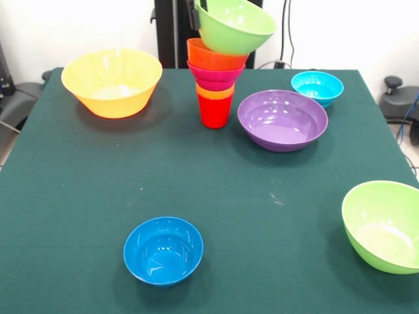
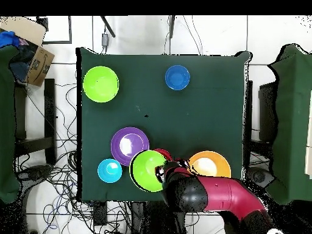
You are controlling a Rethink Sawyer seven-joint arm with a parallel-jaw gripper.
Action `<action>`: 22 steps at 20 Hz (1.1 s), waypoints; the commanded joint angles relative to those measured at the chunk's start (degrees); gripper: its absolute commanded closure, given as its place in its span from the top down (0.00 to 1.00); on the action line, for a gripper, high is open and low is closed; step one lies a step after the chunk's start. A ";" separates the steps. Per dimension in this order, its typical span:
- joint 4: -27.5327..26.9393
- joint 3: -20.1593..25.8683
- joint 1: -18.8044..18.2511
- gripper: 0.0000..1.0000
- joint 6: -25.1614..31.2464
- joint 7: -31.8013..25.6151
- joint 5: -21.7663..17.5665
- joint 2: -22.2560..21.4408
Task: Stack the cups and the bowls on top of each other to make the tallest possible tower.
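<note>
The green bowl (image 1: 236, 25) sits tilted atop the tower (image 1: 215, 82), leaning off-centre toward the purple bowl (image 1: 282, 120) (the hand grips its rim); it needs levelling over the stack's upright axis.

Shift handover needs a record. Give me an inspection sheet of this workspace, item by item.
Surface: table under dark green cloth, flat.
Job's things: tower on a red cup, topped by a tilted lime green bowl. Loose and upright: yellow-orange bowl, purple bowl, light blue bowl, dark blue bowl, second green bowl.
Clutter: nothing seen on the cloth.
Grippers: pincer at the tilted bowl's rim; shut on it.
Cables: tangled cables on the floor.
Surroundings: cardboard box beside the table.
</note>
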 commanded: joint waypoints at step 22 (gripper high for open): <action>-8.50 -2.64 2.57 0.00 5.06 1.00 -8.50 6.78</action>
